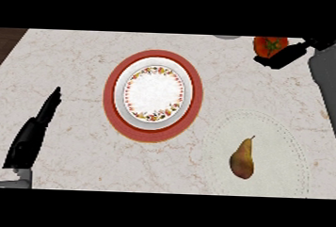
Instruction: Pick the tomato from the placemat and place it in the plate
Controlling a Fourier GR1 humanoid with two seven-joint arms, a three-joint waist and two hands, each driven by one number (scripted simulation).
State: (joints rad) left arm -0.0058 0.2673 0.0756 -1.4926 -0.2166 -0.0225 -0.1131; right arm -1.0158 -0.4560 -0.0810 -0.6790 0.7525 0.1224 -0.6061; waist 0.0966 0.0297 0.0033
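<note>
At top right, the right hand (287, 55) clutches the tomato (269, 45), lifted for the plate (155, 90); left hand (32, 134) rests, fingers straight.

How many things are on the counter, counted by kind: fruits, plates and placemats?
Fruits: 2, the tomato at the right hand and the pear
Plates: 1, the red-rimmed plate
Placemats: 1, the pale placemat under the pear
Total: 4
</note>
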